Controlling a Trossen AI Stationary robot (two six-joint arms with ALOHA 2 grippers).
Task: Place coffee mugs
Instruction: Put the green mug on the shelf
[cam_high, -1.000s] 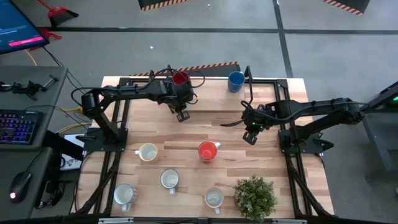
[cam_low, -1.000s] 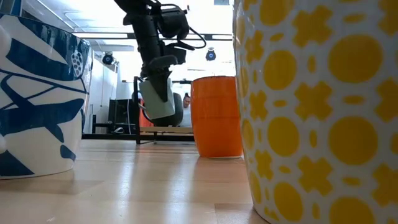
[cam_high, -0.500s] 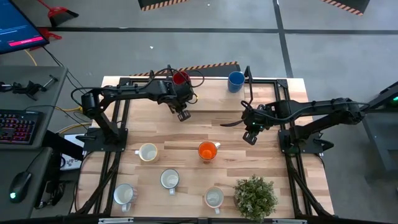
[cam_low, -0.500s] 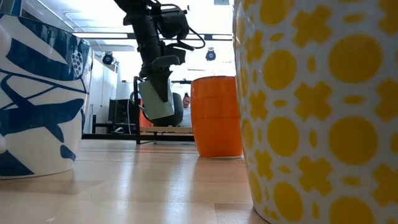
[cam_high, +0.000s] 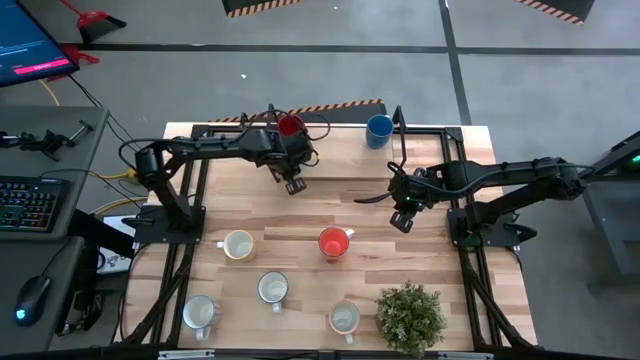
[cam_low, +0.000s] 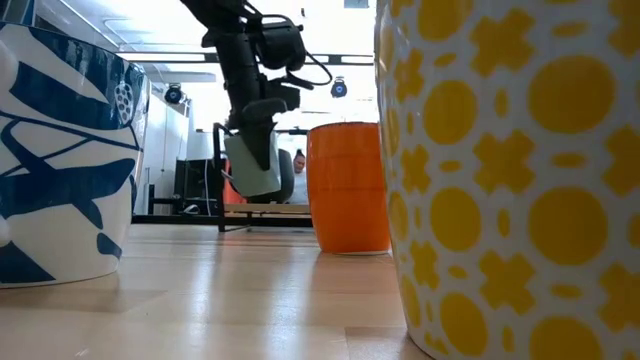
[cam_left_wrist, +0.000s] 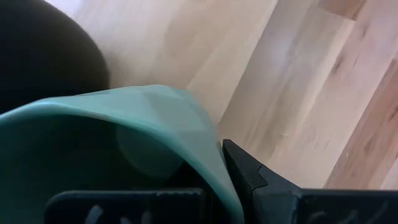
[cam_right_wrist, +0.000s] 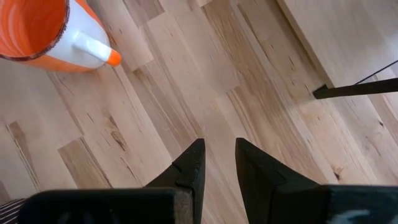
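Left gripper (cam_high: 292, 184) clenched on teal green mug (cam_left_wrist: 149, 124) by its rim, mug empty, raised off wooden table (cam_high: 440, 270), right gripper (cam_right_wrist: 214, 163) released, holding nothing, empty orange mug (cam_right_wrist: 43, 31) standing near it

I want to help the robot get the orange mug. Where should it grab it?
Probably best by the rim of the orange mug, coming straight down from above, with one jaw inside and one outside the wall. The mug stands upright with its open mouth facing up, and the other mugs stand well apart from it.
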